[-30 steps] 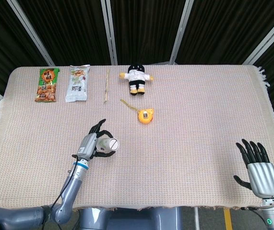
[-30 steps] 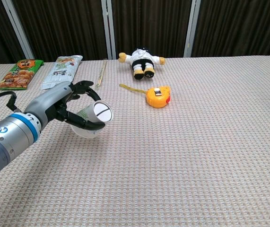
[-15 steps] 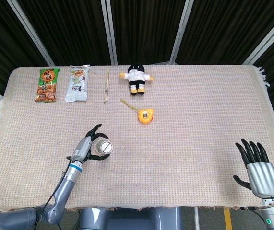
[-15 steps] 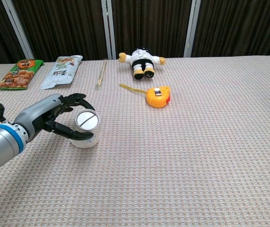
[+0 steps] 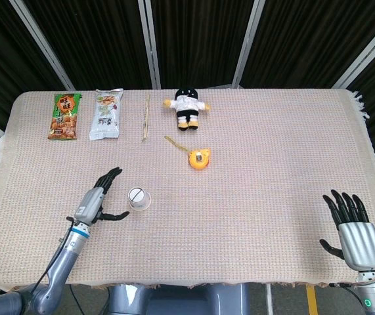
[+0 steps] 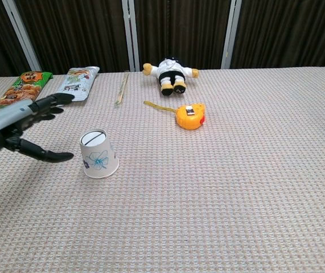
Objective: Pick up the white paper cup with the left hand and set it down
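The white paper cup (image 5: 138,198) (image 6: 98,154) stands upside down on the woven tablecloth, with a blue flower print on its side. My left hand (image 5: 98,203) (image 6: 21,128) is to the left of it, apart from the cup, fingers spread and holding nothing. My right hand (image 5: 352,230) is held above the table's near right corner, fingers spread and empty; it shows only in the head view.
At the far edge lie a green snack bag (image 5: 64,116), a white snack bag (image 5: 106,114), a wooden stick (image 5: 146,117) and a small plush doll (image 5: 187,108). An orange tape measure (image 5: 199,159) (image 6: 189,116) lies mid-table, right of and beyond the cup.
My left hand lowered the tilted cup onto the cloth, let go of it and drew back to the left. The cup now stands alone, upside down. The right hand has not moved.
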Motion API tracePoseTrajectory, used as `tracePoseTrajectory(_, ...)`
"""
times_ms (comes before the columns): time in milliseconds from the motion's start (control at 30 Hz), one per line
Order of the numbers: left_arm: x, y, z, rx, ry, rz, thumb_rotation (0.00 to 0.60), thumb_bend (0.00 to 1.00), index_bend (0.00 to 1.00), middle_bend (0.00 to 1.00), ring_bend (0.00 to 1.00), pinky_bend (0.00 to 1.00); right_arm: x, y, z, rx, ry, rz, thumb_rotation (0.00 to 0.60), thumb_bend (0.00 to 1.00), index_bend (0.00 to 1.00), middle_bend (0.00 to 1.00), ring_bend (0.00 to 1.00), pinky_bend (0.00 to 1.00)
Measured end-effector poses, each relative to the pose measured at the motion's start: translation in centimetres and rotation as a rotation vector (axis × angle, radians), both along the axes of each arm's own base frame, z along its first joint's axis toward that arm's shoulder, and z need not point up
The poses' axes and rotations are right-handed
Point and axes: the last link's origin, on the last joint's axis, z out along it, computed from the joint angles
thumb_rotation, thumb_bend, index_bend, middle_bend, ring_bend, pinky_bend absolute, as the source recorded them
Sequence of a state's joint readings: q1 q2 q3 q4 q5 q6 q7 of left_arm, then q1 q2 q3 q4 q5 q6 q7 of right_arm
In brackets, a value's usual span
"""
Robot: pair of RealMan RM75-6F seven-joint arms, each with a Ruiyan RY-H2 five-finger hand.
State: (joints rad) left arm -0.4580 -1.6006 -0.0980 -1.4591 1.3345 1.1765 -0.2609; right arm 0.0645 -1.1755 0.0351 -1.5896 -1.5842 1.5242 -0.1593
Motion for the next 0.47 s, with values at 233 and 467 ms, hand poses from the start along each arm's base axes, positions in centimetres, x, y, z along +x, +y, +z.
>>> tracePoseTrajectory(233, -3.0, -2.1, 4.9, 0.247, 0.315, -0.055, 0.6, 0.1, 0.0, 0.0, 0.0, 0.0, 0.2, -0.1, 0.2, -0.029, -0.018, 0.046, 0.6, 0.05, 0.06, 0.0, 0.0, 0.0)
tracePoseTrajectory(467, -7.9, -7.2, 10.5, 0.422, 0.667, 0.076, 0.6, 0.09, 0.0, 0.0, 0.0, 0.0, 0.0, -0.2, 0.0, -0.041, -0.008, 0.045, 0.6, 0.05, 0.02, 0.0, 0.0, 0.0)
